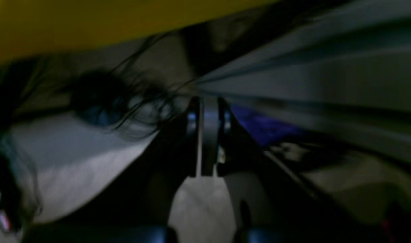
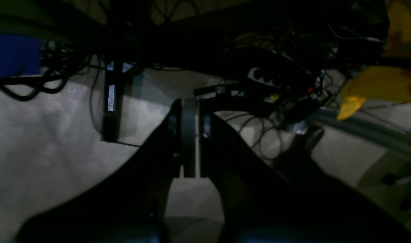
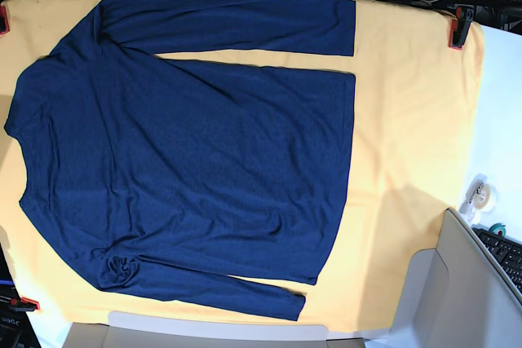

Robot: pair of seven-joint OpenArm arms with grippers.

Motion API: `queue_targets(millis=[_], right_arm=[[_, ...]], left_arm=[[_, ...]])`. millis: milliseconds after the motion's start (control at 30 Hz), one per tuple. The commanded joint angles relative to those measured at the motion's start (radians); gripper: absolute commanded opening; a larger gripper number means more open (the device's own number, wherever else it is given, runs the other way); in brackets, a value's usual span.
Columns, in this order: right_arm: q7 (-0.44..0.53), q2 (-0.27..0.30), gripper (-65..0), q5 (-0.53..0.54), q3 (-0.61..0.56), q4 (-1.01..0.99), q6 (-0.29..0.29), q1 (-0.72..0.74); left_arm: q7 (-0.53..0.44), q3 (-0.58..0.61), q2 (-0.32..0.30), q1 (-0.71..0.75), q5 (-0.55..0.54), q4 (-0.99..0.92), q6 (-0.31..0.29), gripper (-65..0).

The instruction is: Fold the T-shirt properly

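- t-shirt (image 3: 188, 152): lies flat and spread out on the yellow cloth (image 3: 408, 160) in the base view, collar end at the left edge, hem toward the right.
- upper sleeve (image 3: 236, 26): runs straight along the top of the shirt, cuff pointing right, a thin strip of cloth showing between it and the body.
- lower sleeve (image 3: 212, 287): runs along the bottom edge of the shirt, cuff pointing right, with a small bunched knot of fabric near its shoulder end.
- red clamps (image 3: 459, 28): sit at the cloth's edges, one at the upper right, others at the left side.
- tape roll (image 3: 481, 195): rests on the white surface right of the cloth, apart from the shirt.
- keyboard (image 3: 506, 254): partly visible at the right edge.
- neither arm appears in the base view.
- right gripper (image 2: 189, 135): clenched, jaws pressed together, nothing between them; floor and tangled cables (image 2: 259, 84) lie behind it.
- left gripper (image 1: 208, 135): clenched, jaws together, empty; the view is blurred, with a yellow band across the top.
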Motion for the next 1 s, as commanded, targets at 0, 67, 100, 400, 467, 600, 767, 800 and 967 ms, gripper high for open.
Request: queue_targets(millis=[0,67,100,400,467,600,767,800,967], right_arm=[[0.025,0.007,-65.0,0.024,0.002,0.041,0.006,-0.026],[0.025,0.028,-65.0,0.091,0.002,0.094,0.052,-0.054],[0.025,0.038,-65.0,0.140,0.004,0.122,0.080,-0.065],[0.025,0.124,-65.0,0.447,0.061,0.331,0.199,-0.146],[0.025,0.124,-65.0,0.522,0.125,0.340,0.235,-0.143],[0.005,0.122,-65.0,0.740,0.265,0.325,0.313,-0.097],[-0.255,0.099,-65.0,1.020,0.483,0.295,0.394,0.018],[-0.325,0.085,-65.0,1.082,0.524,0.280,0.416,0.043],[-0.627,-0.002,-65.0,1.227,0.745,0.202,0.522,0.173]], left_arm=[[-0.010,0.018,-0.022,0.032,0.004,0.031,0.001,-65.0],[-0.010,0.051,-0.061,0.047,0.004,0.058,0.001,-65.0],[-0.010,0.069,-0.077,0.049,0.004,0.070,0.001,-65.0],[-0.008,0.107,-0.130,0.039,0.006,0.123,0.001,-65.0],[-0.008,0.091,-0.127,0.035,0.006,0.124,0.001,-65.0],[-0.008,0.054,-0.085,-0.022,0.006,0.130,0.001,-65.0],[0.013,-0.002,0.030,-0.094,0.004,0.130,0.001,-65.0],[0.017,-0.006,0.058,-0.106,0.004,0.130,0.001,-65.0],[0.024,-0.008,0.133,-0.165,0.004,0.130,0.001,-64.9]])
